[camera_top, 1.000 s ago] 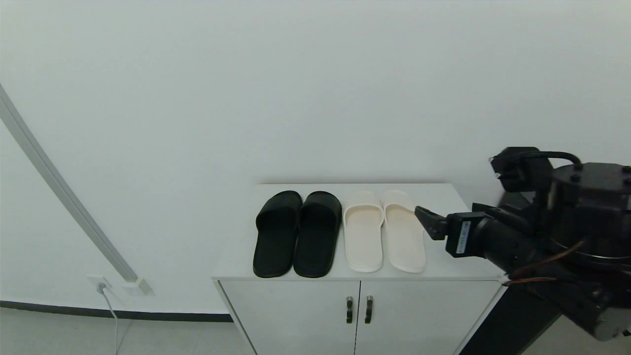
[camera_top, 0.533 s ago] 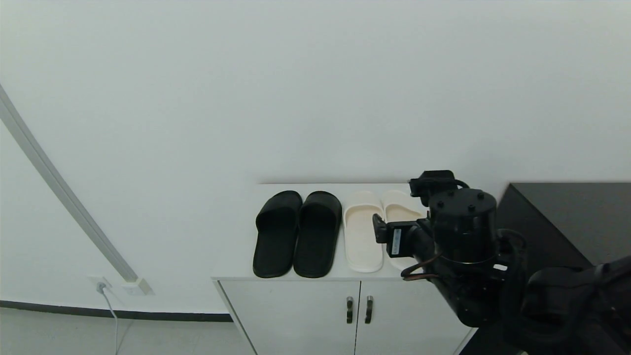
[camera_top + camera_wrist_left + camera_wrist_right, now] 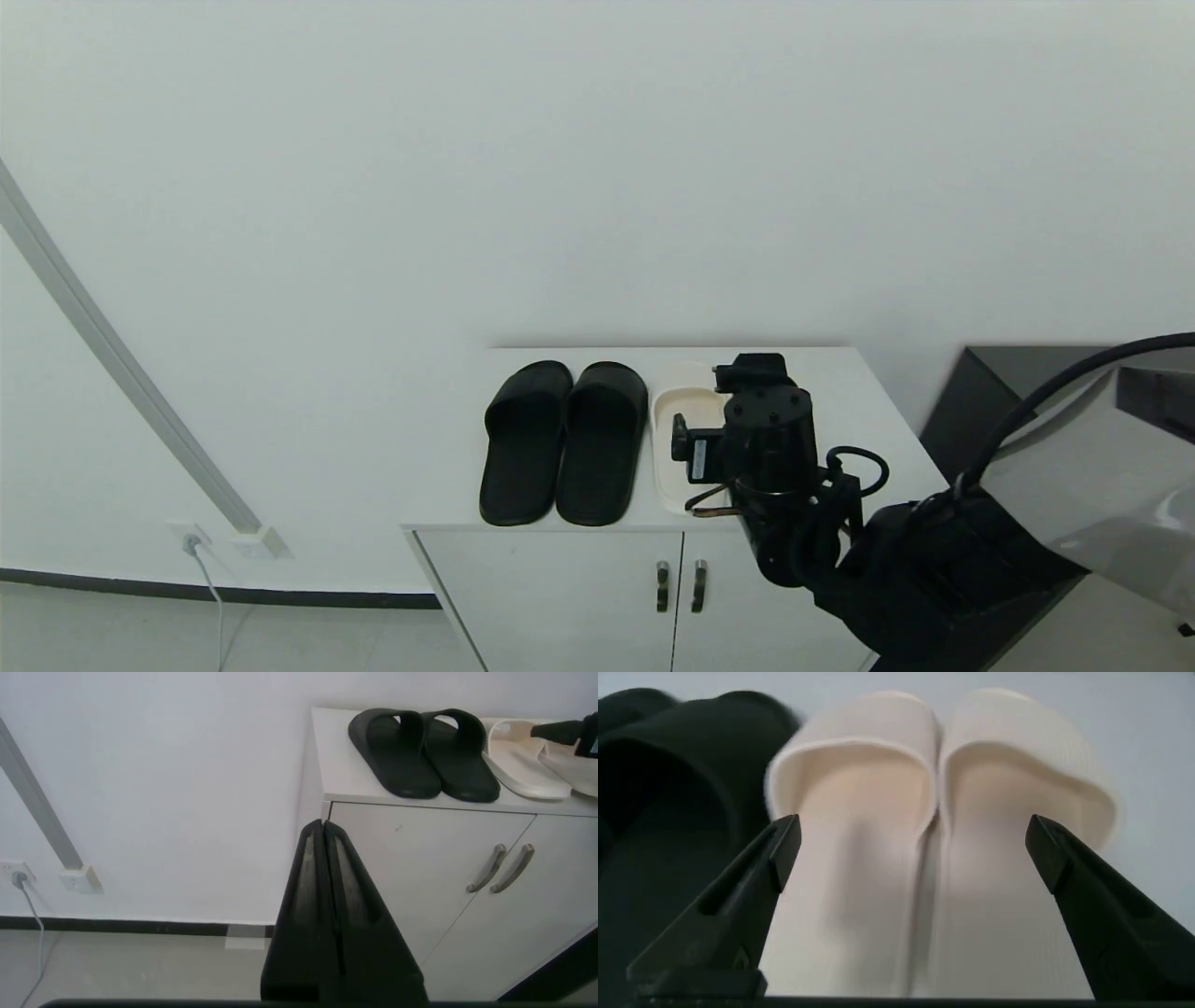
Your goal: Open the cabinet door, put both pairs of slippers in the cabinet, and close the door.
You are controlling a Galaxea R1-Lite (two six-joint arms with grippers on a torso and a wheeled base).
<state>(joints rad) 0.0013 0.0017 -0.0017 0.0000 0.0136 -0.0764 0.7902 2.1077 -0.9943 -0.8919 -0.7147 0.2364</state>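
A black pair of slippers [image 3: 560,443] and a cream pair [image 3: 680,411] lie side by side on top of the white cabinet [image 3: 868,392]. Its two doors are shut, with the handles [image 3: 680,585] at the middle seam. My right gripper [image 3: 681,437] hangs just above the cream pair, and the arm hides the right-hand slipper. In the right wrist view the right gripper [image 3: 912,831] is open, one finger on each side of the cream slippers [image 3: 934,887]. My left gripper [image 3: 324,826] is shut on nothing, low in front of the cabinet's left corner.
A dark table [image 3: 990,373] stands to the right of the cabinet. On the wall at lower left are a socket with a cable [image 3: 191,539] and a slanted grey conduit [image 3: 112,355]. The wall rises directly behind the cabinet.
My right arm has swung in from the right and leftward over the cabinet top, and now covers the right cream slipper. The slippers and doors have not moved.
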